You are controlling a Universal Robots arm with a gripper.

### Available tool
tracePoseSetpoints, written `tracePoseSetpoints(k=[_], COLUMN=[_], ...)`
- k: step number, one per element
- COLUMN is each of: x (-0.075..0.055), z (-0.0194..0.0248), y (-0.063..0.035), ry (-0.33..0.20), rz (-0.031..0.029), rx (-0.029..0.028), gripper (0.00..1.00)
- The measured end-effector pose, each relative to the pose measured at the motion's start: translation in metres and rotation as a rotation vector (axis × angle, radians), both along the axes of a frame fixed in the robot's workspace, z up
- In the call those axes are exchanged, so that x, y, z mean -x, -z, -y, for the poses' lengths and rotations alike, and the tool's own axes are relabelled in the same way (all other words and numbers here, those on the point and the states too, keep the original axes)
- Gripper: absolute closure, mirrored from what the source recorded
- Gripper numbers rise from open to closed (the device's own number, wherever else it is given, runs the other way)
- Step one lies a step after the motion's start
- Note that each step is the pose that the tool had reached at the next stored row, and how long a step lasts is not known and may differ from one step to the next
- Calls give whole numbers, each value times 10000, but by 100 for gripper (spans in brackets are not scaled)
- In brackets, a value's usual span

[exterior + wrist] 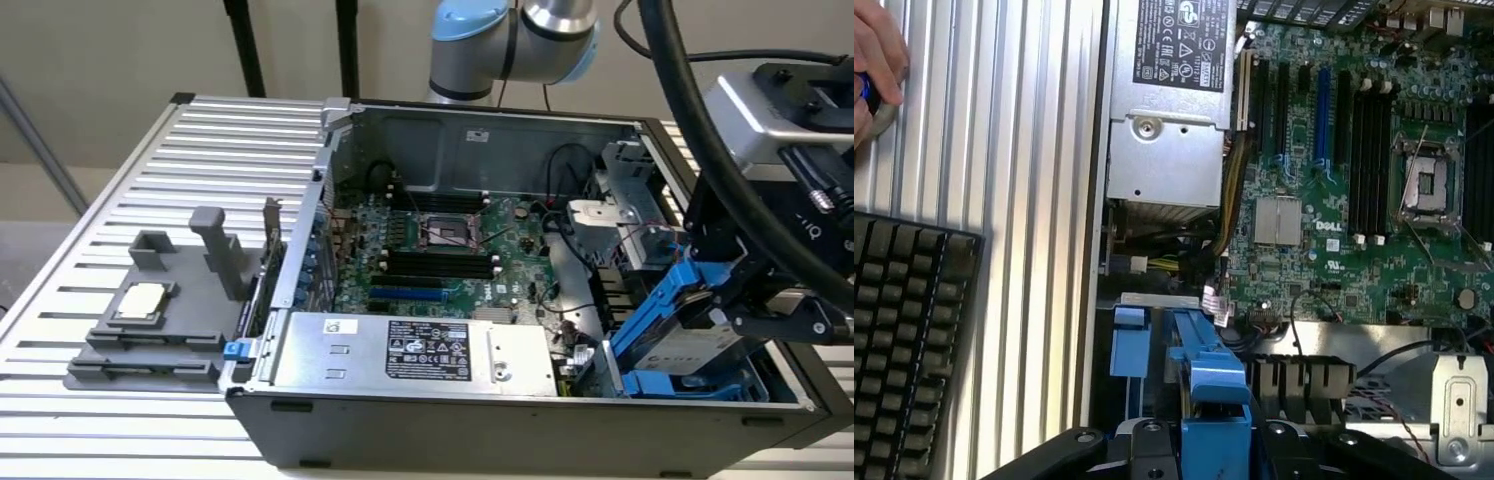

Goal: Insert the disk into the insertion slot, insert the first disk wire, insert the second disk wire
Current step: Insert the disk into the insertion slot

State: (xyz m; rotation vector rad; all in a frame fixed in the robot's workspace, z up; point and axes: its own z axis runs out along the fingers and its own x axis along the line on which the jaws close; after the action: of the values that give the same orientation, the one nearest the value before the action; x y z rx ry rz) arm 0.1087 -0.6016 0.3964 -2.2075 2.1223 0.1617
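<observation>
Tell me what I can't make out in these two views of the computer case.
- Disk, exterior view: partly covered by the gripper holding it.
- Disk's carrier, wrist view: cut off by the frame edge between the jaws.
- Hand, wrist view: cut by the edge; the blue thing at its fingers is unidentifiable.
- Power supply label, exterior view: print too small.

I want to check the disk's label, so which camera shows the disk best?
The exterior view: the disk shows its silver face and label, tilted at the case's edge. The wrist view catches its blue carrier end-on, with the label hidden.
</observation>
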Motion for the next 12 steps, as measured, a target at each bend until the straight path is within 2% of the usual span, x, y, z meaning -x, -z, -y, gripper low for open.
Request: tracePoseSetpoints(k=[3,5,12], x=[-1,-2,0], z=[6,11,18], y=[21,29,52], ry=[-27,-39,-80], rz=[0,-3,-10], rx=[-25,-24,-38], gripper=[67,64,62])
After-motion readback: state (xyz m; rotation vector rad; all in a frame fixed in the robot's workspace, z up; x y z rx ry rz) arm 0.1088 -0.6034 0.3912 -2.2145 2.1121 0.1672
